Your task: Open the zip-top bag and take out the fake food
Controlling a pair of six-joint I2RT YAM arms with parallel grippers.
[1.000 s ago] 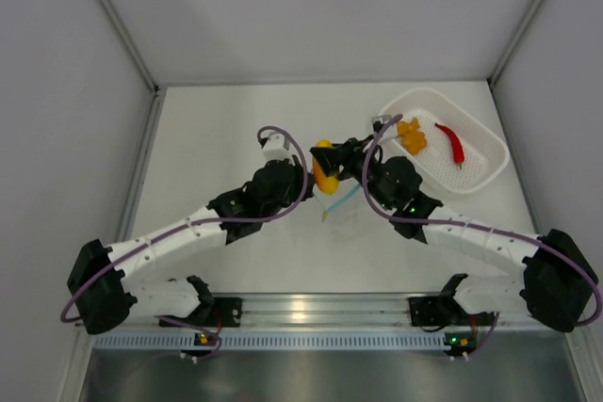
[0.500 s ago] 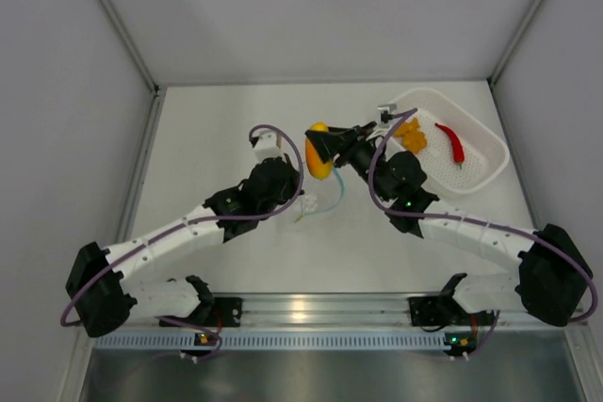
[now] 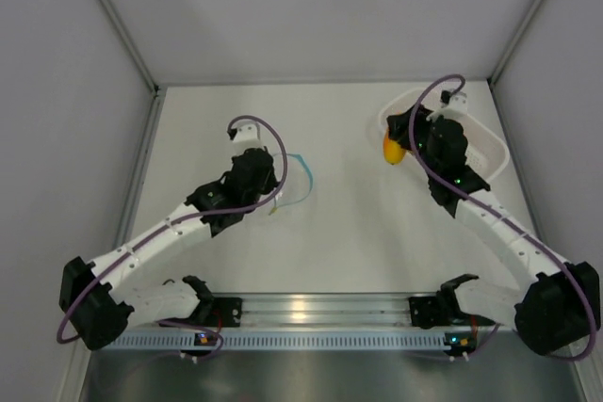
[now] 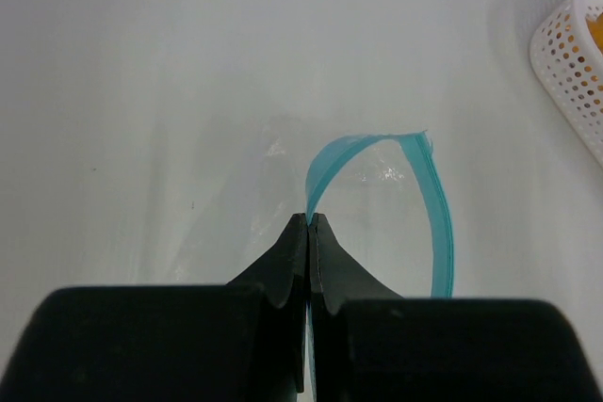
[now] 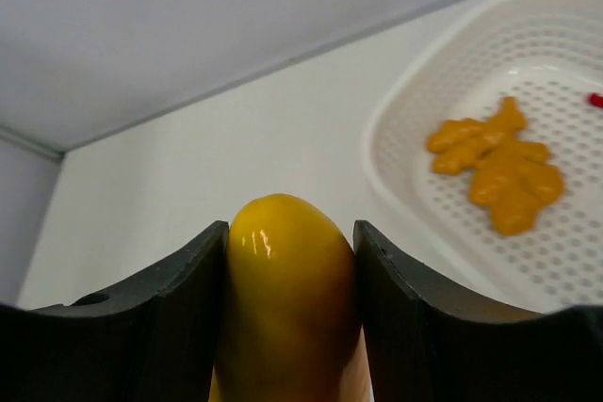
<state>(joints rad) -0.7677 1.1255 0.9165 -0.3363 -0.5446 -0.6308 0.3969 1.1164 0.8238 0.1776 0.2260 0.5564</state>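
Observation:
My left gripper (image 4: 309, 221) is shut on the light blue zip strip of the clear zip-top bag (image 4: 377, 181), whose mouth gapes open in a loop; in the top view the bag (image 3: 294, 179) lies left of centre beside the left gripper (image 3: 275, 197). My right gripper (image 5: 290, 233) is shut on the yellow-orange wedge (image 5: 287, 289) and holds it above the table next to the white basket's left rim; the wedge also shows in the top view (image 3: 393, 150). The orange lumpy chunk (image 5: 499, 162) lies in the basket. The red chili (image 5: 595, 99) shows only at the frame edge.
The white perforated basket (image 5: 415, 91) stands at the back right of the table (image 3: 339, 242), partly under the right arm in the top view (image 3: 492, 148). Its rim also shows in the left wrist view (image 4: 565, 63). Grey walls enclose the table.
The right gripper has carried the wedge right, from the table's middle to the basket's left rim. The left gripper has pulled the bag left and back, away from the right arm.

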